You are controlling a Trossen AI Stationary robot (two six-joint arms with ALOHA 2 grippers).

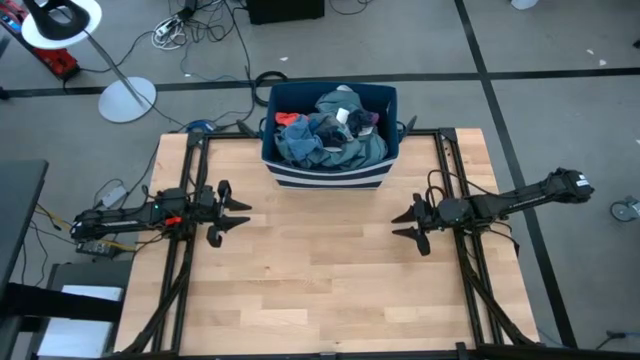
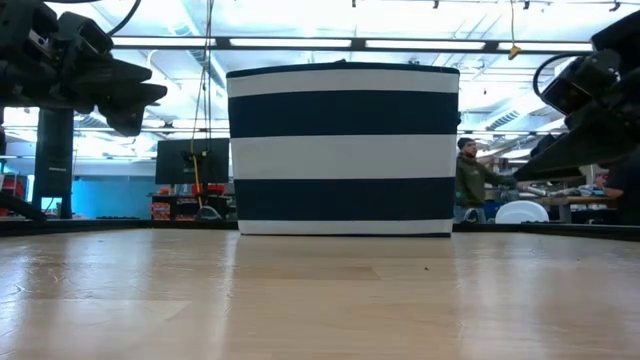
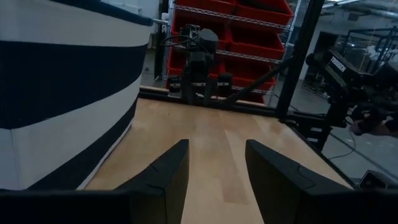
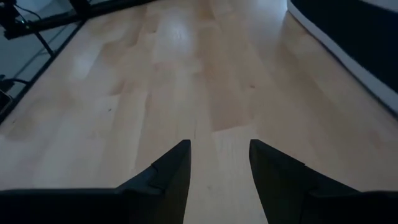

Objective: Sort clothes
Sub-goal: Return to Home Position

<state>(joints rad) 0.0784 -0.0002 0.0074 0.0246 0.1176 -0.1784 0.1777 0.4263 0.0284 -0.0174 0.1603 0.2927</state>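
Left side: the dark six-joint left arm (image 1: 150,213) lies low along the left edge of the tabletop, pointing inward. Its jaws are spread and hold nothing; the left wrist view shows bare wood between the two dark fingers. This looks like a resting pose, drawn clear of the work.

Centre: a navy blue rectangular fabric bin with white stripes (image 1: 325,178) stands at the middle of the tabletop's far edge, within reach of both arms. Inside it, a heap of soft fabric clothes (image 1: 335,135) in teal-grey, bright blue and dark tones, with a small red piece, fills the bin nearly to its rim. No garment shows on the wood, so the sorting appears not yet begun. In the low view the bin's striped wall (image 2: 343,150) stands upright and hides its contents.

Right side: the dark six-joint right arm (image 1: 500,203) mirrors the other at the right edge, also pointing inward. Its jaws are spread and empty above bare planks, well apart from the bin.

The light wooden plank tabletop (image 1: 320,290) sits in a black frame. Around it is grey floor crossed by black tape lines, with a round white lamp base (image 1: 127,100) at far left and tangled cables (image 1: 180,30) beyond. Across the room, a person in a dark top (image 2: 468,180) stands past the bin's right side under ceiling strip lights.
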